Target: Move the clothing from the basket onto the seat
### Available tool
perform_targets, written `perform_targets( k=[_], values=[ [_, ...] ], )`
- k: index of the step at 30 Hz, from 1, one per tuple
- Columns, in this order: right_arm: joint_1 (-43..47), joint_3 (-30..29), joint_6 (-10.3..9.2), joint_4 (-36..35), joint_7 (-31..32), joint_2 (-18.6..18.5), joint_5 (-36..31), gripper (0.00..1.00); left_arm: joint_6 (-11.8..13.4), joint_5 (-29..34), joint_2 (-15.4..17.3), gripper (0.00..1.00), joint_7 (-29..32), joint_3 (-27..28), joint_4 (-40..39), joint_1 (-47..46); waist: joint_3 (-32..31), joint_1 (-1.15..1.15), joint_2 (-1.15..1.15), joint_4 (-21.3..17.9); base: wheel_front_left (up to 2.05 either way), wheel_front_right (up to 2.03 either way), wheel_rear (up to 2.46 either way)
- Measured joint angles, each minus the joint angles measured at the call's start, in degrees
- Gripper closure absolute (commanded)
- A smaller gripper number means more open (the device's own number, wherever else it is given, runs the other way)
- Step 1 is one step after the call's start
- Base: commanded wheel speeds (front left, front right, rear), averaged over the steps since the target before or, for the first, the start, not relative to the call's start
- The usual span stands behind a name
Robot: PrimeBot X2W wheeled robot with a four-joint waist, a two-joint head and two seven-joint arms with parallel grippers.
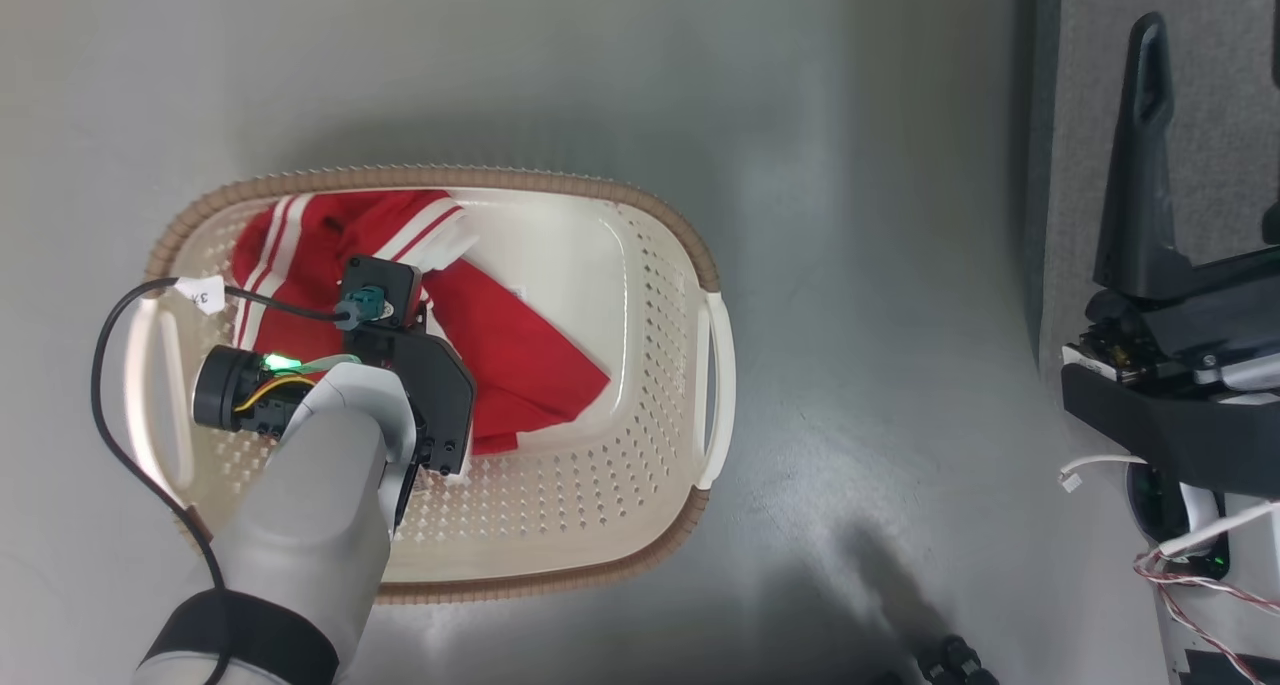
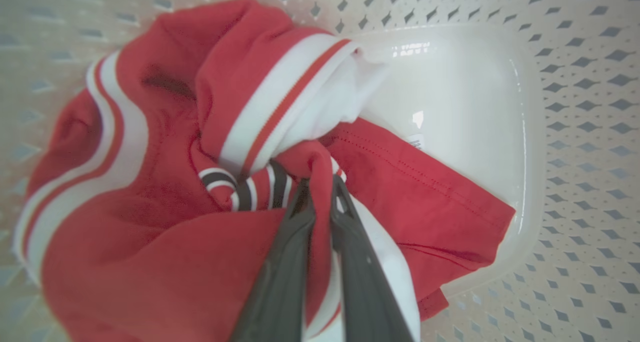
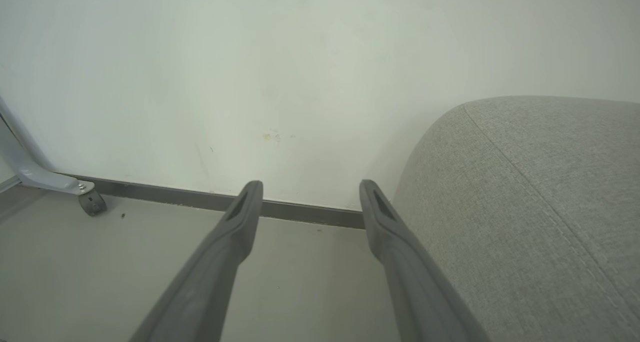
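While left jaws pinch clothing (image 2: 150, 222), its tag (image 2: 416, 141) blurs.

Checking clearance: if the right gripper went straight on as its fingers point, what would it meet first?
Likely the wall near its dark skirting; the way there looks free for the right gripper. The grey seat lies close beside that line, and depth is unclear.

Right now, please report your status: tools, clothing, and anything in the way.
Left tool shut on the clothing inside the basket. Right tool open, near the seat. Nothing seen in the way.
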Motion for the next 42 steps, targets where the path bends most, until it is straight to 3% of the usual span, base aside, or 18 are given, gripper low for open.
perform_targets(
  k=[20,42],
  values=[
    [2.62,0.16,1.52,15.35,-1.98,0.49,2.31,0.00,-3.96,-3.39,-0.19,1.00,-10.58,1.98,-0.07,5.89,-14.01,-0.01,0.00,2.05,0.00,0.00,0.00],
    [10.14,-0.27,2.58,27.29,-2.91,0.97,4.83,0.00,-5.09,-7.08,-0.25,1.00,-13.28,3.05,-9.11,15.13,-32.66,0.00,-0.01,4.55,0.00,0.00,0.00]
  ],
)
